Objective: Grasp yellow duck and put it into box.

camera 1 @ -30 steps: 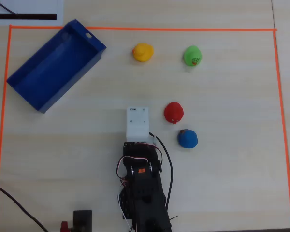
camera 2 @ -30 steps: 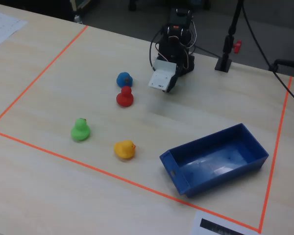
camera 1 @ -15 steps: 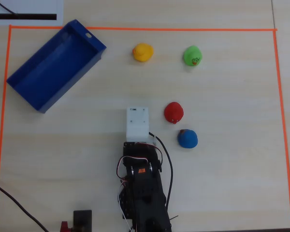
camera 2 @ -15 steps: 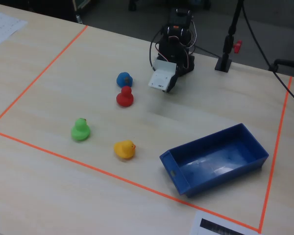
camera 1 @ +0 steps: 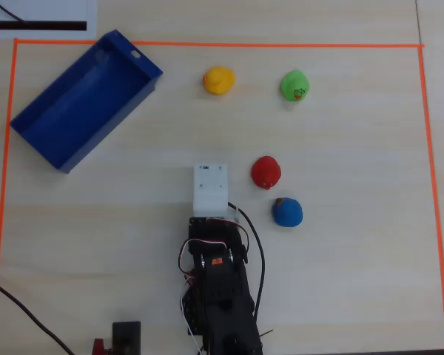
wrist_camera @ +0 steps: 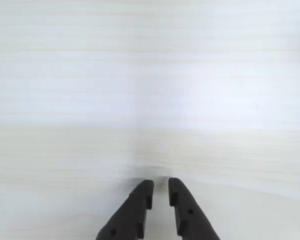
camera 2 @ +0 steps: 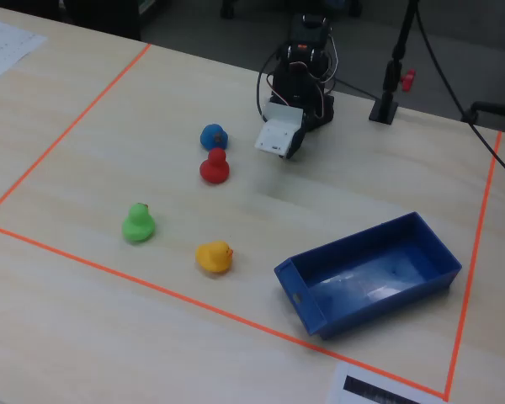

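Gripper (wrist_camera: 160, 186) nearly pressed together, empty; yellow duck (camera 1: 218, 80) lies well beyond it, just right of the box (camera 1: 29, 126) in overhead view.
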